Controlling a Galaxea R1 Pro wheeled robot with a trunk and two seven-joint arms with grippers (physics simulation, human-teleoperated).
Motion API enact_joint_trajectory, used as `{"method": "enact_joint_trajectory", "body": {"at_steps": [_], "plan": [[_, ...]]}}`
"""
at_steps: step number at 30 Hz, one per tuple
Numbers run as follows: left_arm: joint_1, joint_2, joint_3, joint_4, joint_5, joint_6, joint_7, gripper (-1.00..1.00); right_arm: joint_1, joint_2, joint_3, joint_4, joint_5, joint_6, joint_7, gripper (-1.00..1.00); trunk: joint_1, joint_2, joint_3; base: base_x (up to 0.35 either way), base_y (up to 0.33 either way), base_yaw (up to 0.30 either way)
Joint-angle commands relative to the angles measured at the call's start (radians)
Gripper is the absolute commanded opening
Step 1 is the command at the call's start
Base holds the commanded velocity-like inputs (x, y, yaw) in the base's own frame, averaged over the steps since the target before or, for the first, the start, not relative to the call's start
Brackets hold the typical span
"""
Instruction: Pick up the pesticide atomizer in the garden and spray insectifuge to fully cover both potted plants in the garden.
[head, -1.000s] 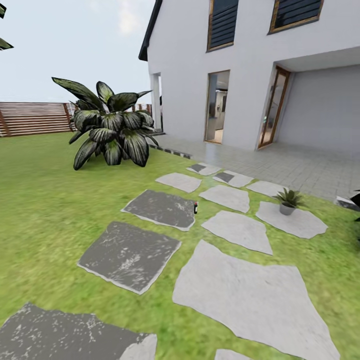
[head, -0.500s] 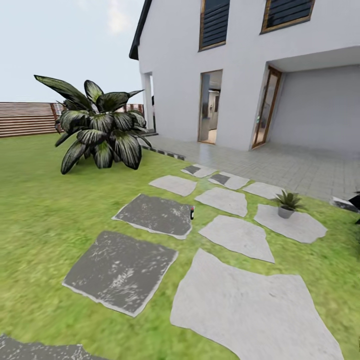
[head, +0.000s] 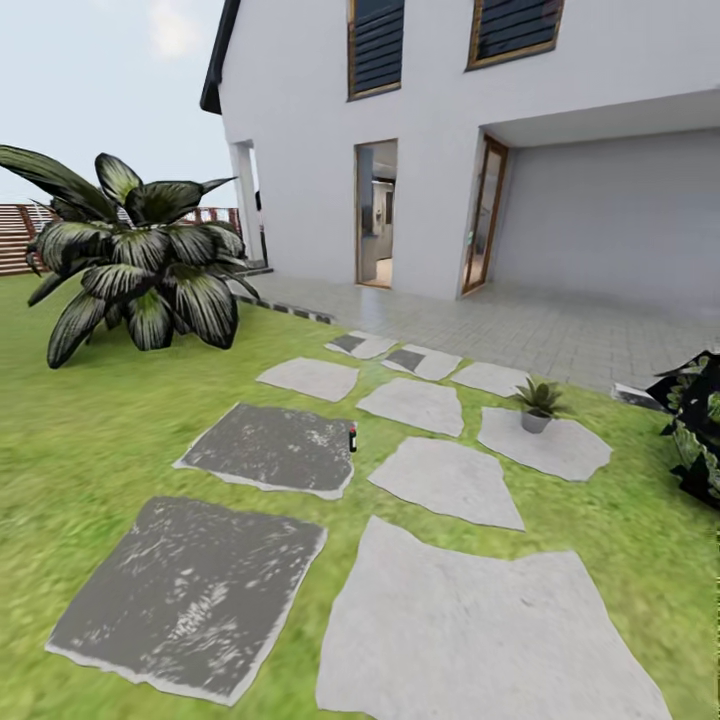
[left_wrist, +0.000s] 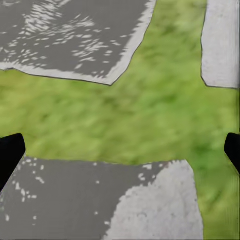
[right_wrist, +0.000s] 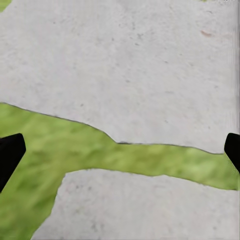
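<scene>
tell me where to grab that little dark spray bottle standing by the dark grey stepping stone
Probably around the middle of the body. The small slim dark spray bottle stands upright on the grass at the edge of the dark grey flat stepping stone, so a level approach from the robot's side, with the fingers either side of the body below its head, should suit. It is too small here to judge the head's facing.

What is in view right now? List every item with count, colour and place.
pesticide atomizer: one, dark, upright at the edge of a dark stepping stone.
potted plant: one, green in a grey pot, on a pale stone.
stepping stones: several, pale and dark grey, across the lawn.
leafy bushes: two, dark with pale streaks, one at left on the lawn and one at the right edge.
house: one, white, behind the paved patio.
fence: one, brown, behind the left bush.
left claw: black fingertips wide apart, over grass.
right claw: black, open, over pale stone.
</scene>
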Motion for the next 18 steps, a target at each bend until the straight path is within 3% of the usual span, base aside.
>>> {"method": "enact_joint_trajectory", "body": {"at_steps": [1, 7, 18], "plan": [[0.000, 0.000, 0.001, 0.000, 0.001, -0.003, 0.000, 1.00, -0.001, 0.000, 0.000, 0.001, 0.001, -0.003, 0.000, 1.00, 0.000, 0.000, -0.001, 0.335, 0.077, -0.263], [0.000, 0.000, 0.003, 0.000, 0.001, -0.003, 0.000, 1.00, -0.001, 0.000, 0.000, 0.002, 0.002, -0.003, 0.000, 1.00, 0.000, 0.000, -0.001, 0.335, 0.077, -0.214], [0.000, 0.000, 0.002, 0.000, 0.001, -0.003, 0.000, 1.00, -0.001, 0.000, -0.001, 0.001, 0.002, -0.003, 0.000, 1.00, 0.000, 0.000, -0.001, 0.335, 0.077, -0.007]]}}
